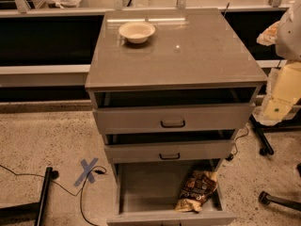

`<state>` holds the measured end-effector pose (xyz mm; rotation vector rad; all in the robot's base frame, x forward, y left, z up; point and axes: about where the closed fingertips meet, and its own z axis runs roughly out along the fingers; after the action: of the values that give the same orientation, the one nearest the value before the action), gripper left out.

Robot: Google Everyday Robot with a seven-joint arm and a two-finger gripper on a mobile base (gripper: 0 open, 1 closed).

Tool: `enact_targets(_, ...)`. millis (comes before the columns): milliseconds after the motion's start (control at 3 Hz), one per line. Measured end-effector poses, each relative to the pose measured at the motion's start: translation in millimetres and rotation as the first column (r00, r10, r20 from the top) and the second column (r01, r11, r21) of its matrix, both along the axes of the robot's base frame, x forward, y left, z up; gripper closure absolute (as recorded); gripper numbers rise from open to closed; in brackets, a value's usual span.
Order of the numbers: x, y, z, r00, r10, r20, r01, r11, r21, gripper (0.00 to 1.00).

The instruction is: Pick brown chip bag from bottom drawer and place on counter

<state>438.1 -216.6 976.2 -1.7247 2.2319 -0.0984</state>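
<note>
Chip bag (pixel 195 190), crinkly dark-brown, lies below-left of your pale cream claw (pixel 281 95), in pulled-out grey bottom drawer (pixel 141 187), so reachable from above. Claw hangs right of glossy grey-brown counter (pixel 197 55); grip state: cannot tell.

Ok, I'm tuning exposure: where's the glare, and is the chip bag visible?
Camera view: glare streaks on the counter behind the bowl; the bottom drawer is dim, yet the chip bag shows; the gripper, at the right edge, looks washed out.

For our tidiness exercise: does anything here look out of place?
The chip bag lies crumpled in the front right corner of the open bottom drawer; only that drawer stands open. The gripper is right of the counter.
</note>
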Motion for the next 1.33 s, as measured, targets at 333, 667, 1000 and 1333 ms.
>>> enact_targets(333, 0.0, 0.0, -0.1, 1.0, 0.0, 0.0, 0.0, 1.0, 0.0, 0.0)
enact_targets(667, -7.1, -2.8, -40.6, 0.9986, 0.01, -0.053, -0.008, 1.0, 0.027, 0.0)
enact_targets(1000, -32.5, 1.0, -96.7, 0.9959, 0.043, -0.08, -0.034, 0.994, 0.103, 0.0)
enact_targets(1333, -94.9, -9.8, -198.2, 0.9809, 0.07, -0.182, -0.026, 0.973, 0.231, 0.0)
